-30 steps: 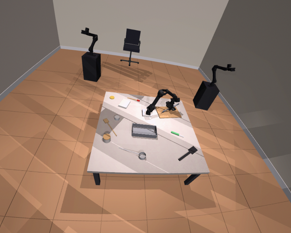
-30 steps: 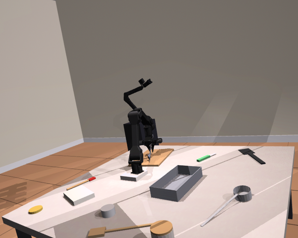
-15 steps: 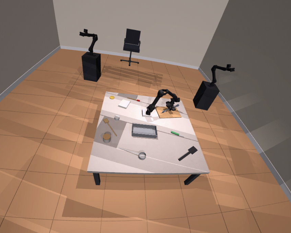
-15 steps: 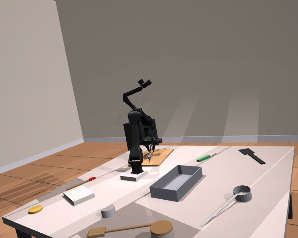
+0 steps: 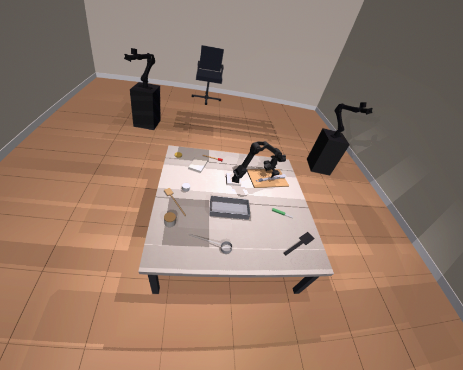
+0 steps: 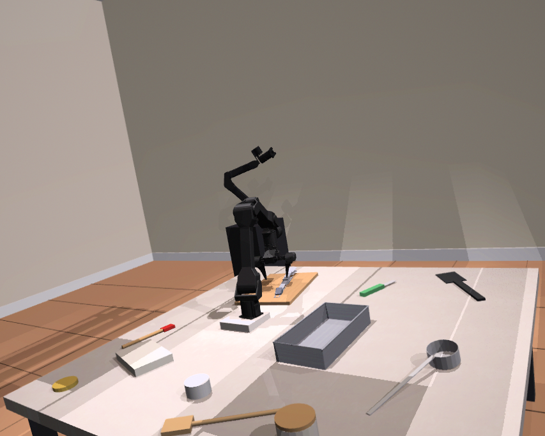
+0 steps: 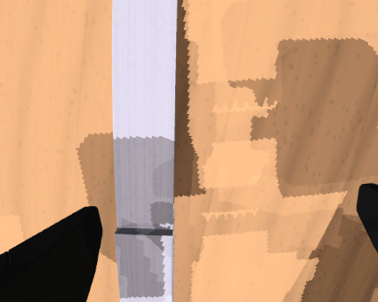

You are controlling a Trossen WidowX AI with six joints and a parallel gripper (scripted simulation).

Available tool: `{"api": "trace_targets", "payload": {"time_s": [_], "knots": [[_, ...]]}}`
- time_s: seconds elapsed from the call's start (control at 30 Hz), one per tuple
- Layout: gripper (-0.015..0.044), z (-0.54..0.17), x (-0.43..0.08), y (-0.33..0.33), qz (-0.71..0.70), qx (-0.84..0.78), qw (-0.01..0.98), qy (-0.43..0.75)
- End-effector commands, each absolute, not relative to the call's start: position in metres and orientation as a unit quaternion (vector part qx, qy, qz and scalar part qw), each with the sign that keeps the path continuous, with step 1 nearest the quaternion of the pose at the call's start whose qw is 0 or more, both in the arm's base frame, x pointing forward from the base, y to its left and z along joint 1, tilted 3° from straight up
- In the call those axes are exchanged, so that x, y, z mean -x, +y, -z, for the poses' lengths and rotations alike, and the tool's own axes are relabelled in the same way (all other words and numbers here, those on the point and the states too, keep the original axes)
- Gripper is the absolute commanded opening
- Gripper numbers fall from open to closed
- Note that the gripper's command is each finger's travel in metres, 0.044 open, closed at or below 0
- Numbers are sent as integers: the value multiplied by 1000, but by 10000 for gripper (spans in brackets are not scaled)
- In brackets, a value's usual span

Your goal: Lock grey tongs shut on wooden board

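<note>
The grey tongs (image 5: 266, 178) (image 6: 284, 284) (image 7: 143, 67) lie on their side on the wooden board (image 5: 279, 183) (image 6: 302, 287) (image 7: 45, 111). The wrist view shows the broad flat face of one arm; the other arm is hidden beneath it, so I cannot tell whether the tongs are locked. My gripper (image 5: 271, 171) (image 6: 276, 277) (image 7: 232, 210) is open wide, low over the board. Its fingers stand on either side of the tongs, with a gap on both sides, the left one closer in the wrist view. The roasting tin (image 5: 229, 216) (image 6: 301, 355) holds nothing.
A green-handled tool (image 5: 278, 211) (image 6: 372, 289) and a black spatula (image 5: 306, 238) (image 6: 452, 277) lie beyond the tin. A ring-headed ladle (image 5: 226, 251) (image 6: 444, 361), a jar (image 5: 170, 218) (image 6: 295, 416), a wooden spatula (image 5: 168, 191) (image 6: 177, 424) and a white block (image 5: 197, 166) (image 6: 145, 358) are farther off.
</note>
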State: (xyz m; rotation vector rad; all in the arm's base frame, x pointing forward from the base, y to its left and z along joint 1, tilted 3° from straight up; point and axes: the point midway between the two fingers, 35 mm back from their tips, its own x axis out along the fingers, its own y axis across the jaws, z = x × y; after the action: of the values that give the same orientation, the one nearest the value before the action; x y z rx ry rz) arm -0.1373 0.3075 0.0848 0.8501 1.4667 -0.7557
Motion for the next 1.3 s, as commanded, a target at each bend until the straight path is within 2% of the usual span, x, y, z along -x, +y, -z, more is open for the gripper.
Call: {"api": "trace_targets", "payload": {"time_s": [0.0, 0.4, 0.63, 0.87, 1.27], "knots": [[440, -102, 134, 290, 326, -366, 599, 633], [440, -180, 93, 164, 327, -364, 603, 630], [440, -182, 92, 162, 327, -365, 602, 631], [440, -221, 95, 165, 317, -372, 586, 647], [440, -222, 95, 165, 316, -372, 585, 647]]}}
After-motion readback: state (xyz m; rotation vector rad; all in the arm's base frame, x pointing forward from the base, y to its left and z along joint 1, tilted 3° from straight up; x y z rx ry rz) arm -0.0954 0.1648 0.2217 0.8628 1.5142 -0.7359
